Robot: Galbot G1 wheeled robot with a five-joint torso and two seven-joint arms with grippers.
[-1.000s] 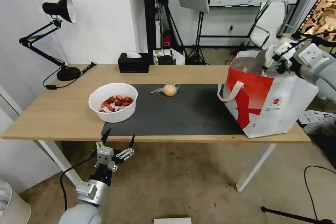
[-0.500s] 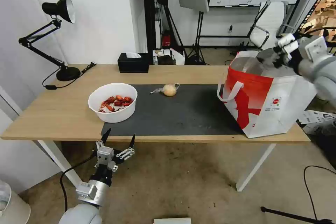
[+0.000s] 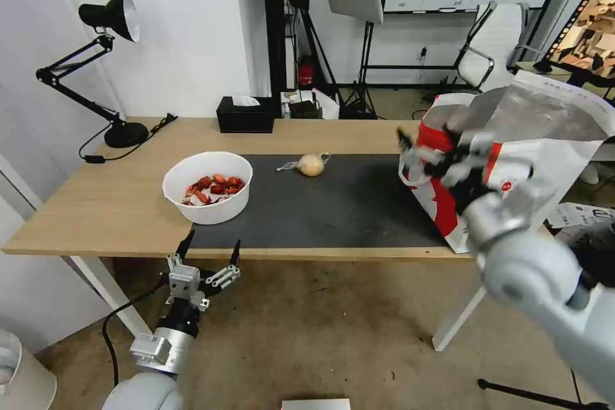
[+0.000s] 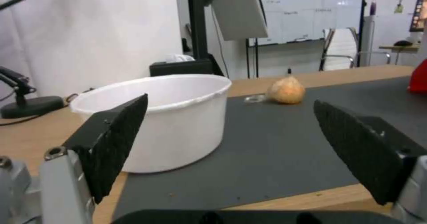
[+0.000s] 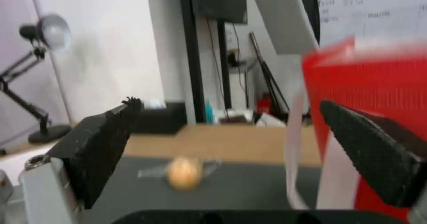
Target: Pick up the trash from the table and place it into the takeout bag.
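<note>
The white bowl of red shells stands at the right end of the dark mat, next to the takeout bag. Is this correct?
Not quite. In the head view the white bowl of red shells stands at the mat's left end, partly on the bare table, far from the takeout bag, which is at the right end.

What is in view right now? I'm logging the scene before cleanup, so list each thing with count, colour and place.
table: one, light wood, white legs, across the middle.
mat: one, dark grey, on the table.
bowl: one, white, red shells inside, on the mat's left end.
knotted bag: one, clear, tan lump inside, on the mat's far edge.
takeout bag: one, white and red, foil-lined, at the table's right end.
tissue box: one, black, far table edge.
desk lamp: one, black, far left corner.
left gripper: open, below the near table edge.
right gripper: open, in front of the takeout bag.
</note>
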